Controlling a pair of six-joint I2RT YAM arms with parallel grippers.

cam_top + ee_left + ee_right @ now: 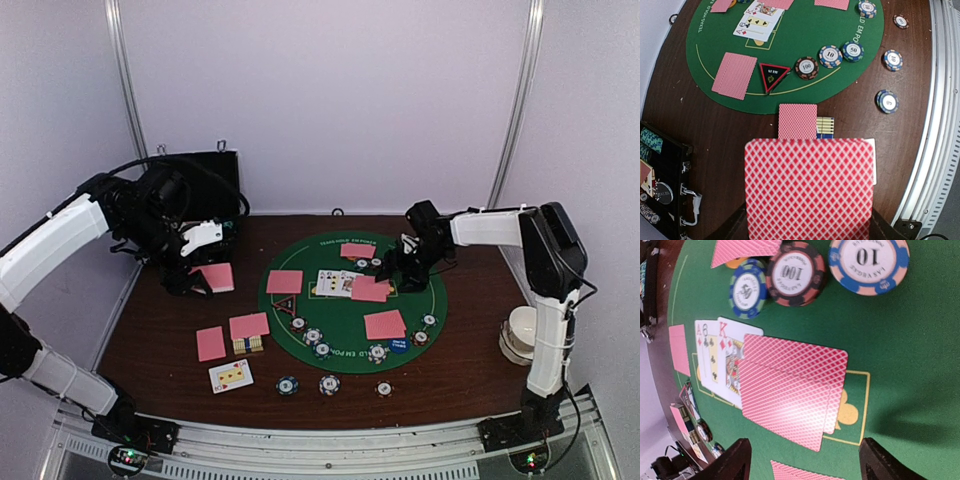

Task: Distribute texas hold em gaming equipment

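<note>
The table (150, 340) carries the green mat (345, 318). My right gripper (804, 445) hangs wide open, holding nothing, above two face-down cards (790, 390) beside the face-up row (715, 355). My left gripper (197, 280) is clamped on a deck of pink cards (810, 190) (off the mat, near the case (660, 175)). I'd lower that deck flat onto bare wood, clear of the chips (830, 56).

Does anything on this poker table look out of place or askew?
Yes. One face-up card lies tilted on the bare wood at the near-left, off the green mat, while the pink-backed cards beside it lie face down. At centre, two face-down cards overlap the face-up row crookedly.
</note>
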